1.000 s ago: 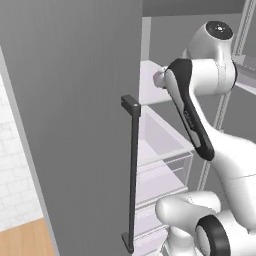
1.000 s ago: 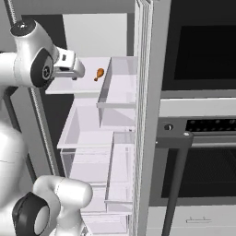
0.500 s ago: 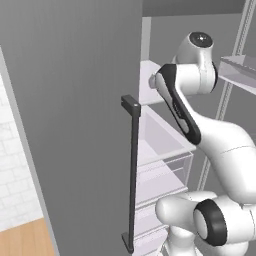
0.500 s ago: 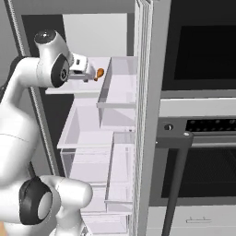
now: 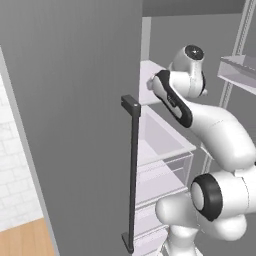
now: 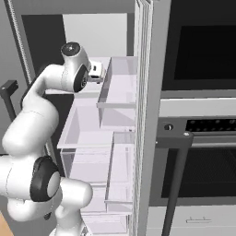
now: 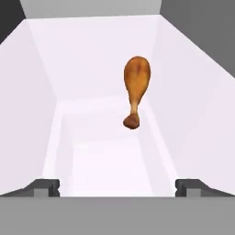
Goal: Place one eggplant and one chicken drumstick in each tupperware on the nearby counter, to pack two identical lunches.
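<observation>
The jaws are wide open, holding nothing, and the gripper point(image 7: 117, 186) points into the fridge shelf point(image 7: 105, 151). A brown chicken drumstick point(image 7: 136, 87) lies on that white shelf, ahead of the jaws and apart from them, thin end nearest. The white arm point(image 6: 55, 87) reaches in past the open fridge door point(image 5: 70, 120) with its dark handle point(image 5: 134, 170)

Brown chicken drumstick point(image 7: 136, 88), lying on white shelf point(image 7: 105, 151)
</observation>
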{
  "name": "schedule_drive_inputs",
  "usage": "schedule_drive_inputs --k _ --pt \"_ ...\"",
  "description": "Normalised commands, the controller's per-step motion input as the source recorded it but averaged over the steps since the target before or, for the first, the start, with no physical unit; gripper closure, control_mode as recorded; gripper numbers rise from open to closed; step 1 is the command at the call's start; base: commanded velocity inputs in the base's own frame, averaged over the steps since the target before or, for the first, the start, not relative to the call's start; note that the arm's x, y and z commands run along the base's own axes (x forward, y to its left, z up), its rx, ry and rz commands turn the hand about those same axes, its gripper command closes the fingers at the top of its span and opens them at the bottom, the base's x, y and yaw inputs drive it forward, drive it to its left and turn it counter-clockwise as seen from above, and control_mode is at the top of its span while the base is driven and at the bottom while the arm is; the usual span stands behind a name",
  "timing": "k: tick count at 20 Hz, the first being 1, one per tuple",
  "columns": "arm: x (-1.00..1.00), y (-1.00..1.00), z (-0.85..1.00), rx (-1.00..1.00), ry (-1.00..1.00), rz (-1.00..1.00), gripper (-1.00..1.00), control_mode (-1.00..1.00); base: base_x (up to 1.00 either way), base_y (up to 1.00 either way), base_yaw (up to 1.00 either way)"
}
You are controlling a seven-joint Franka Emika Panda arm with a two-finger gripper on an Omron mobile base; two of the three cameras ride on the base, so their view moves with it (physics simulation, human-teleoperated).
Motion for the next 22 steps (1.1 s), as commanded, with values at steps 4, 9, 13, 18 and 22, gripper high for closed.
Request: schedule_drive_inputs --k 4,9,13,18,22 --pt "0.69 0.00 0.00 -0.07 0.26 0.00 -1.00 -1.00 0.00 0.00 0.00" --pt "0.56 0.00 -0.04 -0.06 0.22 0.00 -1.00 -1.00 0.00 0.00 0.00" --pt "0.13 0.00 -0.24 0.00 0.01 0.00 -1.00 -1.00 0.00 0.00 0.00" --pt "0.14 0.00 -0.60 0.00 -0.06 0.00 -1.00 -1.00 0.00 0.00 0.00" --pt "0.46 0.00 -0.26 0.00 -0.09 0.00 -1.00 -1.00 0.00 0.00 0.00"
